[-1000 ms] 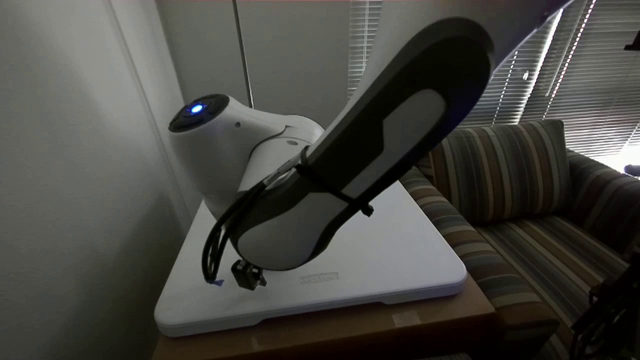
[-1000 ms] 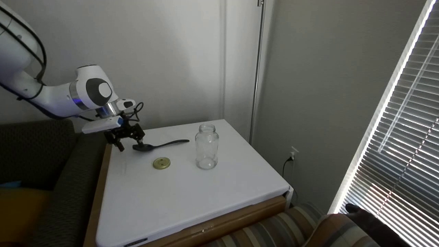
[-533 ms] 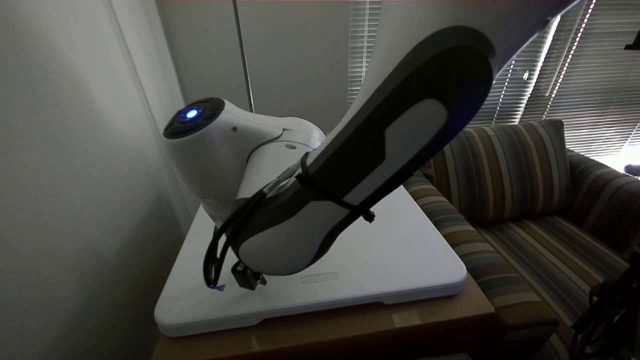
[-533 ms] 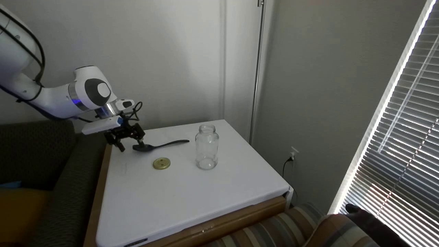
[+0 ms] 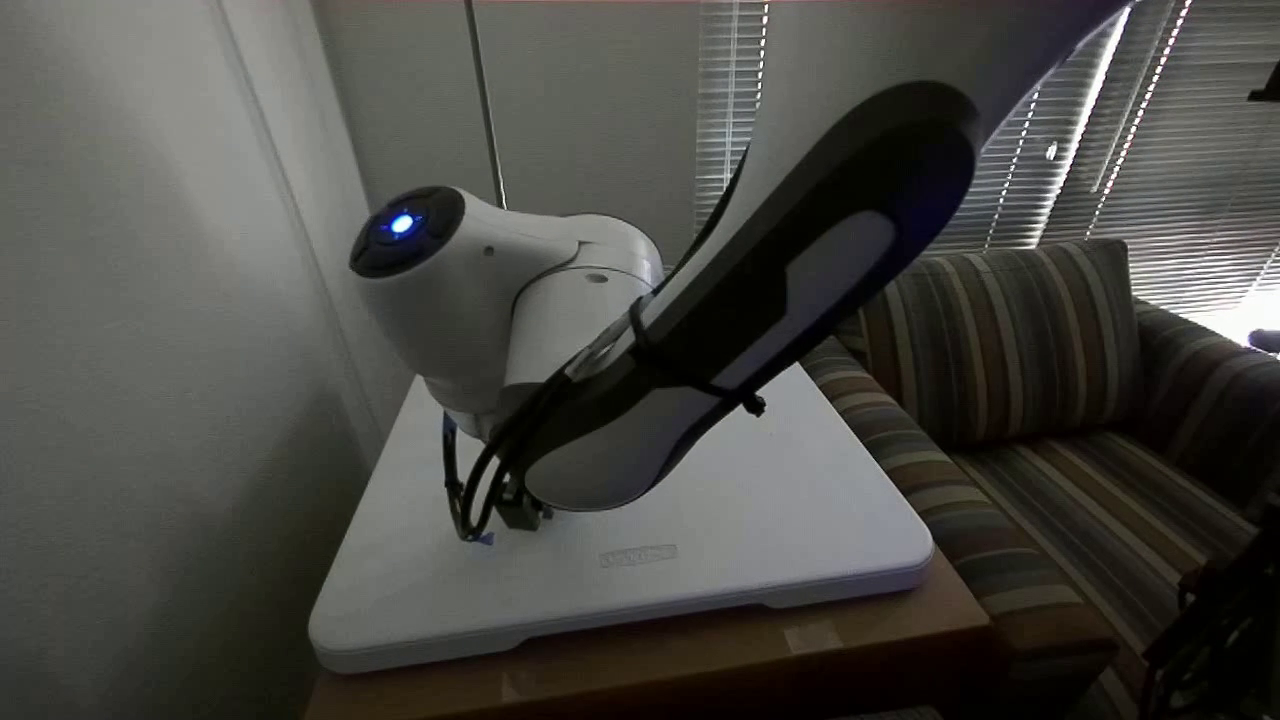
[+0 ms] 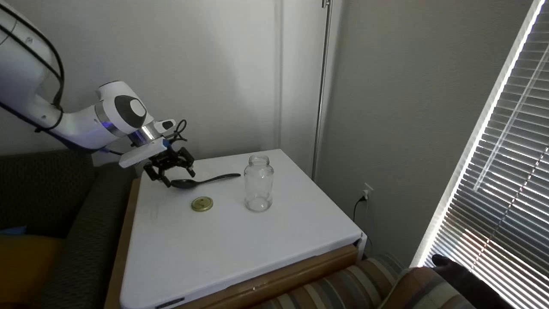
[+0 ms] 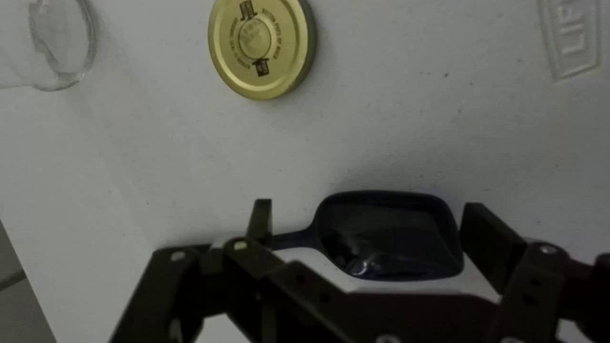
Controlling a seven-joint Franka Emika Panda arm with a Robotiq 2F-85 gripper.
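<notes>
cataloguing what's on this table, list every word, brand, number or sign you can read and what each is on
"LIF": on the raised plate in the white tabletop, wrist view; the plate runs out of frame.
"BUTTON POPS UP", apparently: on the gold lid, wrist view; its other print is too blurred.
Too blurred to read: the dark strip on the tabletop's edge, in an exterior view.

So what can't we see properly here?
Wrist view: clear glass jar, cut off by left edge.
Wrist view: handle of long black spoon, partly behind black gripper.
In an exterior view: writing on round gold lid, too small.
In an exterior view: all three, behind black-and-white robot arm.
</notes>
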